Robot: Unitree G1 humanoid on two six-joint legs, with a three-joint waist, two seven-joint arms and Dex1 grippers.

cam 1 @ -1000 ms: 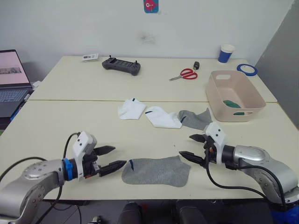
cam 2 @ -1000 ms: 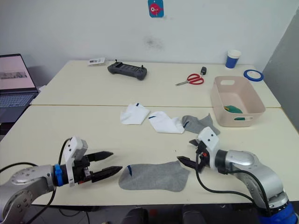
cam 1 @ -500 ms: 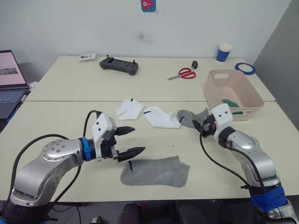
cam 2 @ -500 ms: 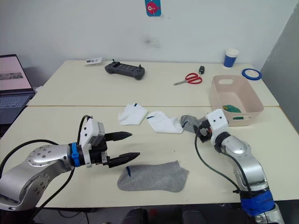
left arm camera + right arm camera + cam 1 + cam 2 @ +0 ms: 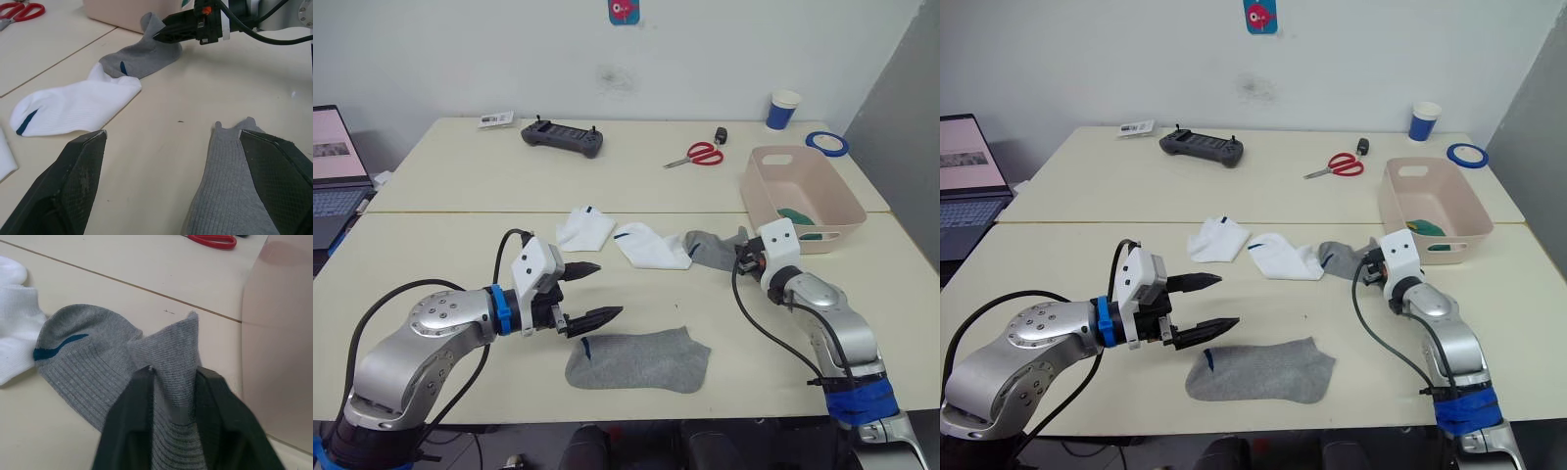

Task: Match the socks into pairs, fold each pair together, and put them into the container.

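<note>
My right gripper jaws pinching far grey sock beside pink container. My left gripper jaws spread wide, hovering over left end of near grey sock lying flat on table.

Far table: black controller, red scissors, blue cup, blue tape roll; laptop left.

Head cameras overlook table; wrist cameras close.
</note>
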